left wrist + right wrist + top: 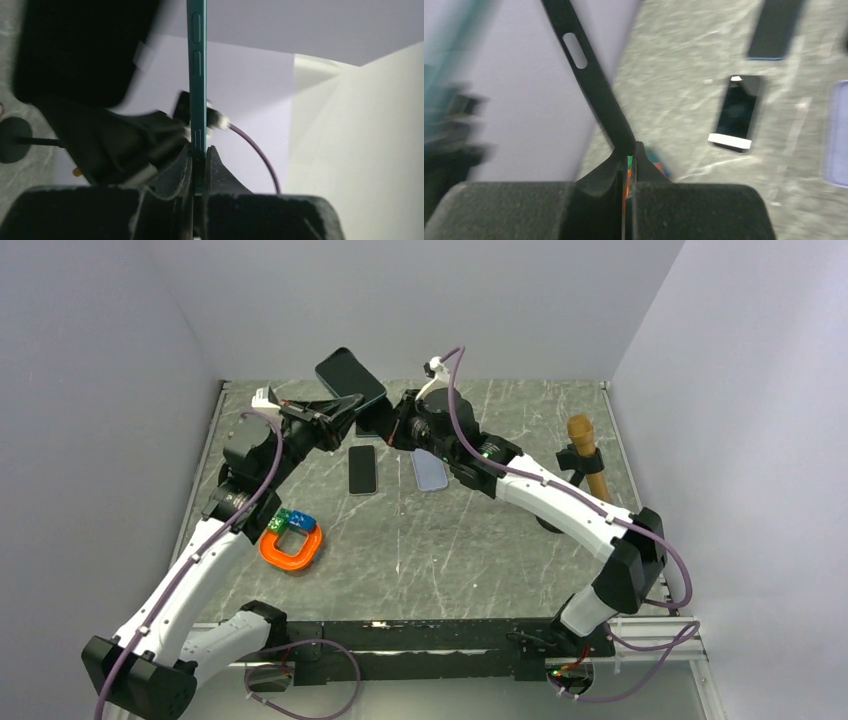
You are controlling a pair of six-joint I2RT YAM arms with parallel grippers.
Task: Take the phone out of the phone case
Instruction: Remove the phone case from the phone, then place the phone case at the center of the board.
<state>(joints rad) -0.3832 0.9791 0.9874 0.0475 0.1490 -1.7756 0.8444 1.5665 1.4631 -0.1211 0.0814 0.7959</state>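
Phone, teal-edged, hangs above the far bench, its side pinched tight in the left end effector. The right end effector is clamped on the rim of the black case. Both grips are thin edge pinches, so a hard pull could slip one and drop it.

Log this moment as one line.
left gripper: shut on teal phone | right gripper: shut on black case | both held above table | phone and case look apart
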